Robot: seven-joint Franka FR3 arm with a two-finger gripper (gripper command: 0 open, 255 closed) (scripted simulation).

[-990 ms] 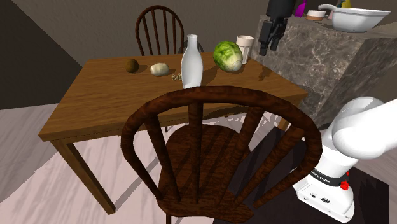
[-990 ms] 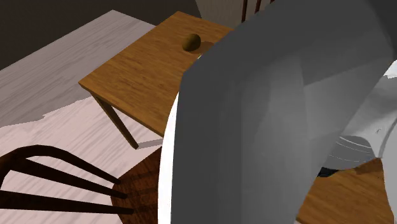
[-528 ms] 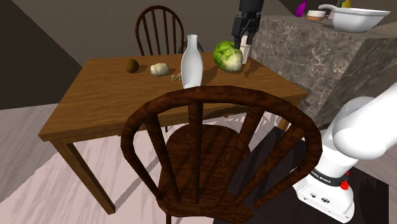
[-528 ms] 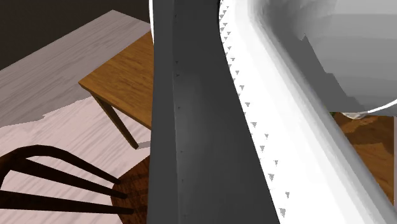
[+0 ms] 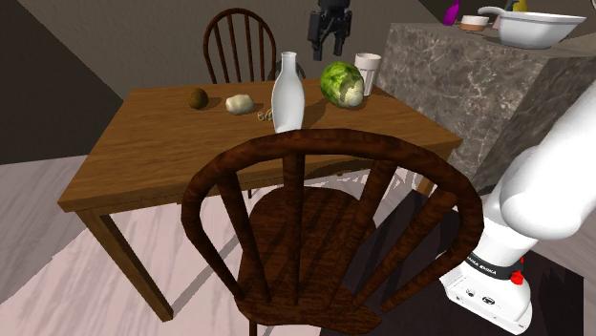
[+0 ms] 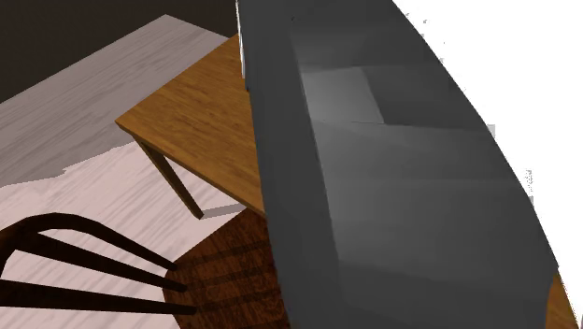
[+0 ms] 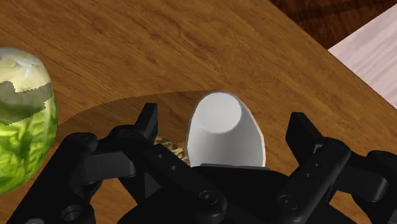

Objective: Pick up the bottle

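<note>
White bottle (image 5: pixel 287 94) standing upright near the middle of the wooden worktop (image 5: pixel 143 162), long axis vertical, narrow neck uppermost. The black end effector (image 5: pixel 328 38) hangs well above the worktop's far side, pointing down, its fingers (image 7: pixel 147 121) spread apart and holding nothing. In the shoulder view it sits higher than the bottle and a little toward that view's right, over the gap between the bottle and a green lettuce (image 5: pixel 342 83). In the wrist view the bottle's top appears end-on between the two fingers, neither of which touches it, so the bottle lies below, close to the line of approach. The step in hand is judged to be the approach, with the grasp not yet made. The coming move probably calls for a descent with a slight sideways correction, so that the fingers pass on either side of the neck or body. The lettuce, just beside the bottle, is the likeliest thing to be brushed. A small beige item (image 5: pixel 265 115), too small to identify, lies at the bottle's base. A white cup (image 5: pixel 368 72) stands beyond the lettuce. A pale lump (image 5: pixel 239 103) and a brown round fruit (image 5: pixel 198 97) lie on the bottle's other side. One dark wooden chair (image 5: pixel 329 157) stands at the near edge and a second chair (image 5: pixel 239 38) at the far edge.
</note>
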